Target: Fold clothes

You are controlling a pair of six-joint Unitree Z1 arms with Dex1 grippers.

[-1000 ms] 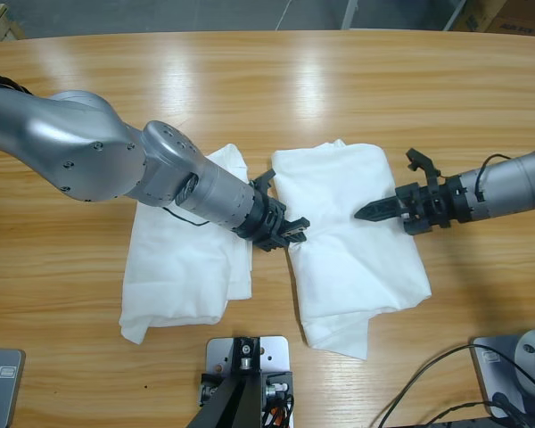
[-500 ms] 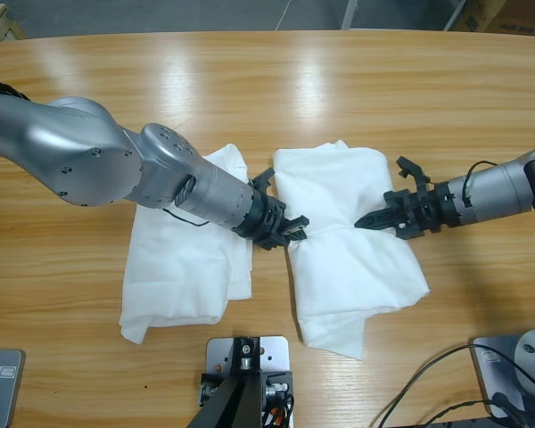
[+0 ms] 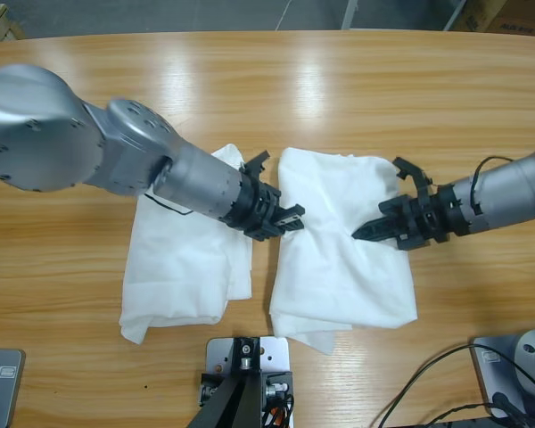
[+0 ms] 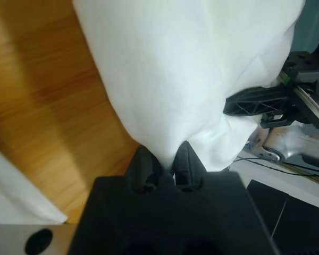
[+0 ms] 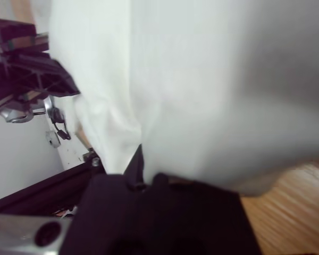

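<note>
Garments: two white pieces on the counter (image 3: pixel 357 80). The folded garment (image 3: pixel 187 259) lies flat; just beside it, across a narrow strip of wood, the bunched garment (image 3: pixel 339 250).

Left pincer (image 3: pixel 285 217) clamps the bunched garment's near edge; right pincer (image 3: pixel 364 234) grips its middle. Since half a second ago this garment's lower end has drawn toward the folded garment.

Bare wood surrounds both.

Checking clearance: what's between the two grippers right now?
Only white cloth. In the high view the right-hand garment spans the gap from the left gripper to the right gripper; both hold it.
</note>
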